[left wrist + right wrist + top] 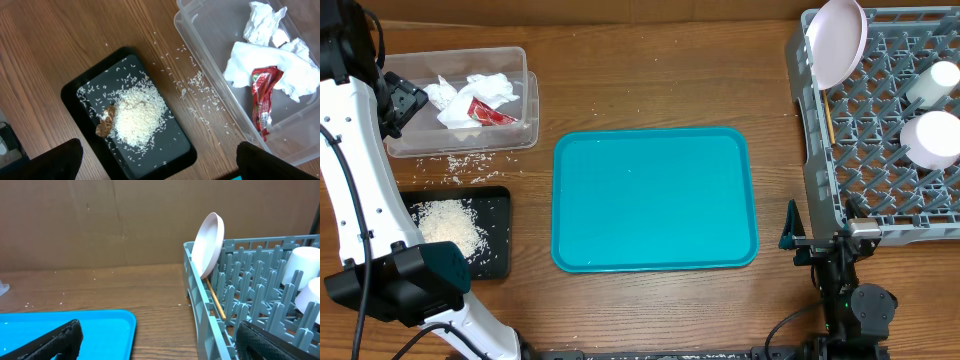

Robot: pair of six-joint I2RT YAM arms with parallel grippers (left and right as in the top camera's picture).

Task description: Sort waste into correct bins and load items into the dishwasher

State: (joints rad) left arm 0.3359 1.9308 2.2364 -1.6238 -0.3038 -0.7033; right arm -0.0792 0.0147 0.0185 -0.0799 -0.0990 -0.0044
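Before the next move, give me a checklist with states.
1. The tissue and red wrapper inside the clear tub: ok.
2. The rice heap and brown scrap on the black tray: ok.
3. The table free of loose grains: not ok, some beside the tub.
4. The plate on edge in the grey rack: ok.
5. The chopsticks in the rack: ok.
6. The left claw and right claw open, empty: ok.

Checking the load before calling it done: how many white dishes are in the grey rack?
3. A plate stands on edge at the rack's left edge; a cup and a bowl sit further right. More may lie off-frame.
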